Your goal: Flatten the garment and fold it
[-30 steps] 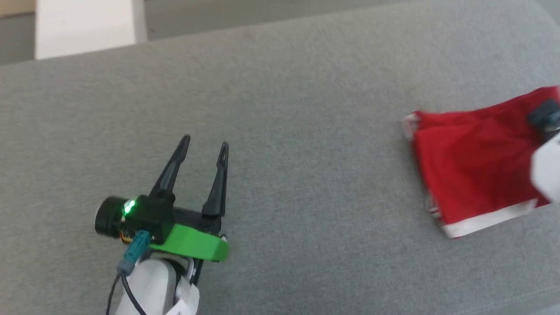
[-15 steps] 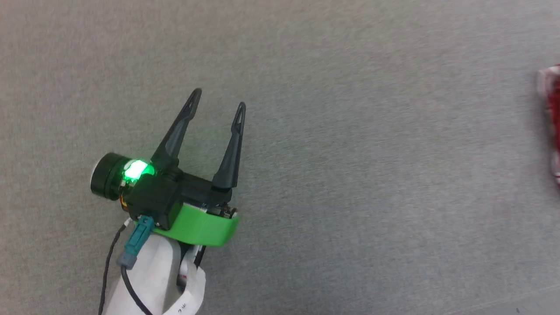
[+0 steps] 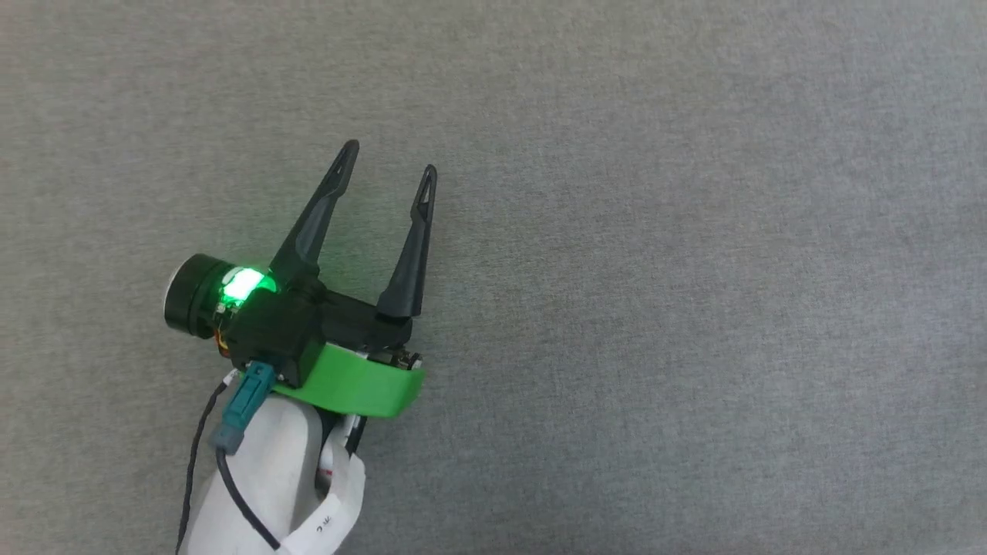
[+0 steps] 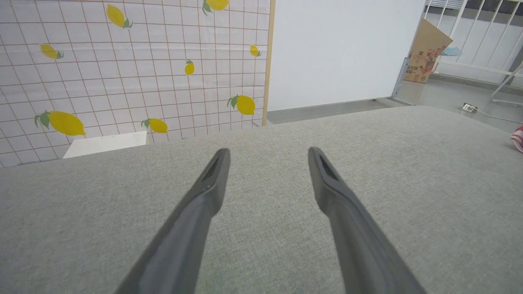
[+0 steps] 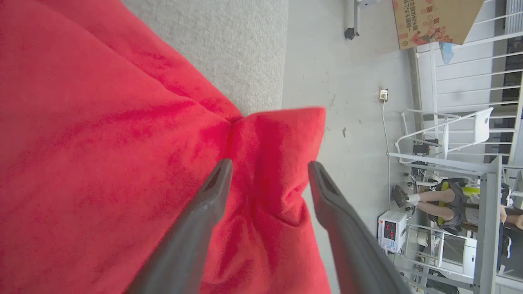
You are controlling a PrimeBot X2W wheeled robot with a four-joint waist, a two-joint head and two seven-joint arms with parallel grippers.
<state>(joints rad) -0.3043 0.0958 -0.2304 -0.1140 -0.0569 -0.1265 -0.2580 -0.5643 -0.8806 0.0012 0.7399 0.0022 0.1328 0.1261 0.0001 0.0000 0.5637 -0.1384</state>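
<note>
1. Grey woven-fabric bench. It spans my head view and runs beneath both arms.

2. Red jersey garment. It lies on the bench close to the edge that meets the pale concrete floor. In my right wrist view the cloth spreads to the left of the fingers and beneath them, and one peaked corner stands up between them. A red-and-white striped edge shows at the far right of my left wrist view, well apart from the left arm.

3. Left arm. The pale forearm rises from the bottom edge of my head view and wears a bright green plastic collar at the wrist.

4. Left pincer. Its two long dark fingers point up and a little to the right. They are spread wide, with bare bench between them, and aim shallowly along the fabric.

5. Right pincer. Its fingers stand apart. The red corner sits between them, but I see no pinch on it.

6. Lit green lamp, on the black camera barrel beside the collar.
</note>
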